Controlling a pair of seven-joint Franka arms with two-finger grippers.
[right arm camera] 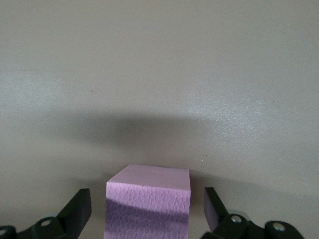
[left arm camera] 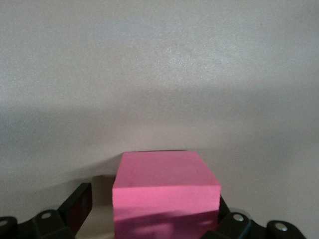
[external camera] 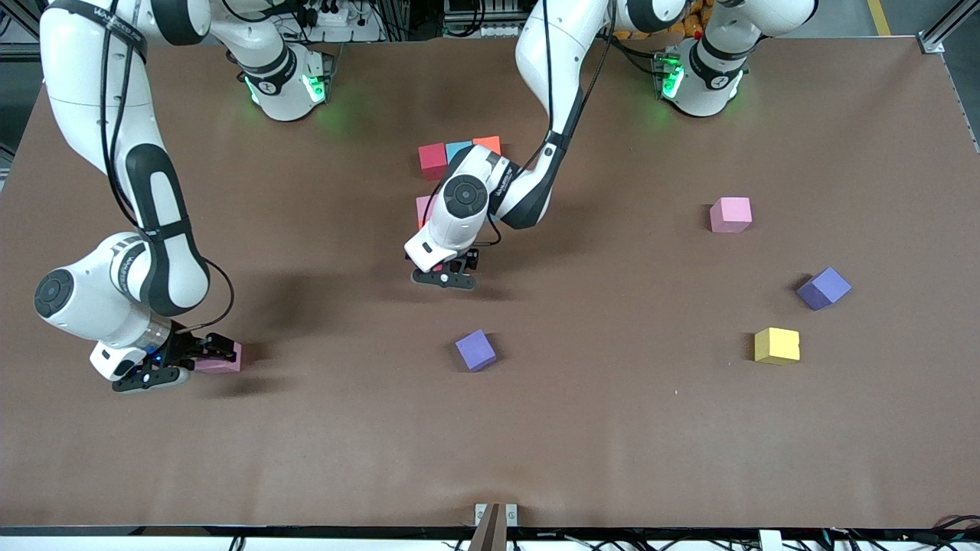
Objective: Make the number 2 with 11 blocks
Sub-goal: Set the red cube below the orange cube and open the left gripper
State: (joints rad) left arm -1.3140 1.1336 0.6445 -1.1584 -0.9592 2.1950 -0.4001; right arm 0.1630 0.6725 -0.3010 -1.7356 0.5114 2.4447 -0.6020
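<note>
Grip is slack on the left gripper (external camera: 444, 274): its fingers stand apart around a pink block (left arm camera: 166, 191) resting on the table. A red block (external camera: 432, 159), a light blue block (external camera: 458, 149) and an orange block (external camera: 488, 144) lie in a row farther from the camera. I see the right gripper (external camera: 172, 366) low at the right arm's end, unclenched, its fingers clear of the pale pink block (right arm camera: 148, 201) between them. Another pink block (external camera: 730, 214) and a yellow block (external camera: 776, 345) lie toward the left arm's end.
</note>
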